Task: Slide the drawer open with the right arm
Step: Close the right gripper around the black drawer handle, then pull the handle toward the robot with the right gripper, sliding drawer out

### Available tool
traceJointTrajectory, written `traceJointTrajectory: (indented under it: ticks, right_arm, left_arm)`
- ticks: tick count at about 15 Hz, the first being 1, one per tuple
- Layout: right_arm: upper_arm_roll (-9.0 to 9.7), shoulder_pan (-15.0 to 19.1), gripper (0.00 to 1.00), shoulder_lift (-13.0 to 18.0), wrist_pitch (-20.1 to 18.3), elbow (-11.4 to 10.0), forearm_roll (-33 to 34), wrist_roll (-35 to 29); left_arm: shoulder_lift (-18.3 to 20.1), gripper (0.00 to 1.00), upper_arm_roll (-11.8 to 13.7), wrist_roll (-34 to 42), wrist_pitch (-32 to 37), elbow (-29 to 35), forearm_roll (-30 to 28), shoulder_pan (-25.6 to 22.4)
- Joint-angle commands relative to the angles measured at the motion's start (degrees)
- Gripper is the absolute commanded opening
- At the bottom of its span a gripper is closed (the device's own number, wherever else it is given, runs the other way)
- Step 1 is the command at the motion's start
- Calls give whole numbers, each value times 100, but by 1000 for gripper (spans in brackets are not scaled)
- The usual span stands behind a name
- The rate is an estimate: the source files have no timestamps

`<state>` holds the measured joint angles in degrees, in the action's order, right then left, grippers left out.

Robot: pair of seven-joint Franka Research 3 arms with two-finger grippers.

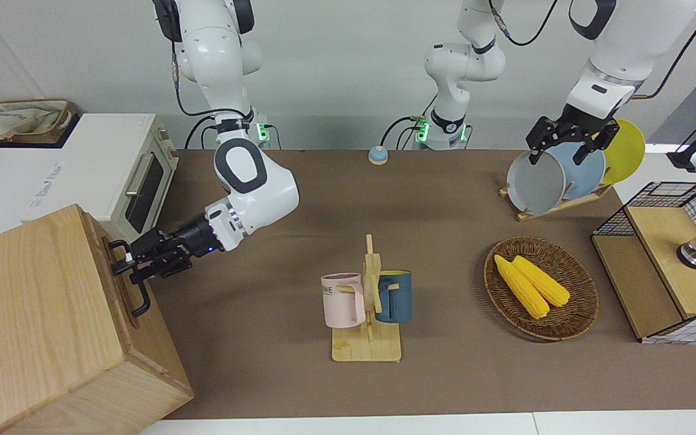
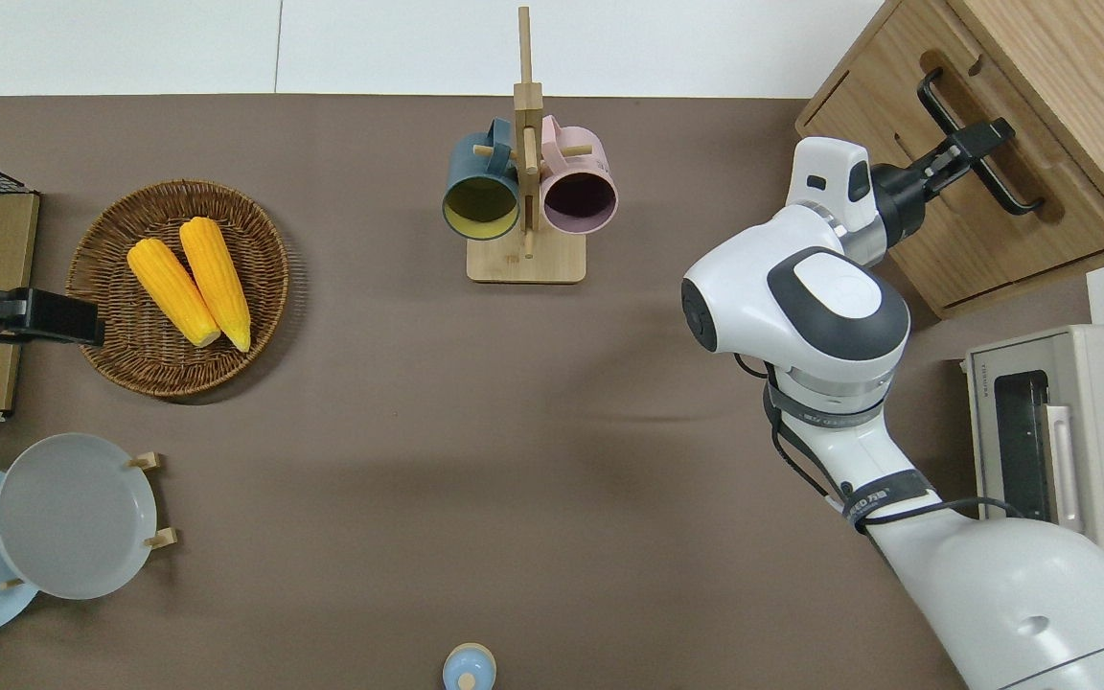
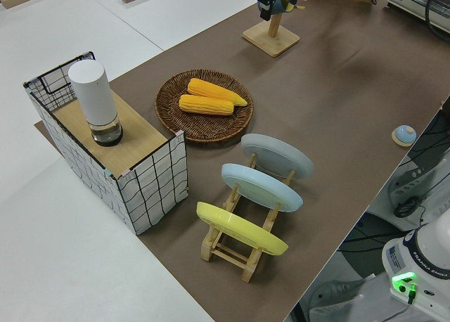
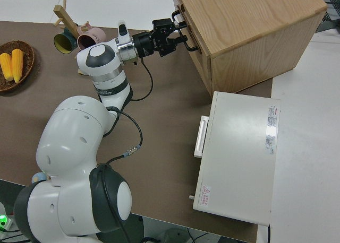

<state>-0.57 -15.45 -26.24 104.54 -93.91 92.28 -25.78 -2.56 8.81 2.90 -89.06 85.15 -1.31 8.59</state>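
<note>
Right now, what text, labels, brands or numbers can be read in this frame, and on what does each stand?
"ME": end of a word printed on the pink mug; the rest curves out of sight.
Grey brand lettering on the top of the white toaster oven: too blurred to read.
Label block and red warning sign on the oven top in the right side view: too small to read.
White print on the right arm's black cable band: not readable.

A robotics lab got up as a kitchen: two white arms bolted at a brown-covered table point(image 1: 444, 199), cables trailing down plain walls, and props laid out, a toaster oven point(image 1: 115, 172), a plate rack point(image 1: 556, 205), a mug stand point(image 1: 367, 314), a basket of corn point(image 1: 541, 290).
</note>
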Motion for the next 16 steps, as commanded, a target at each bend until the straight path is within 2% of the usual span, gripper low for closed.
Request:
traceJointTrajectory:
  ticks: [1,7,16]
  right_arm:
    - [40,-20,1,-13,-153,-74,185,-85]
    - [49,-64,0,-13,-302,-92,167,-68]
    - [57,-476,0,-4,-768,-110,-87,-68]
  left_arm:
    - [-69,998,95,44,-7,-112,78,99]
    - [-69,995,95,44,-7,-112,78,99]
    - [-69,998,95,44,-7,-112,78,99]
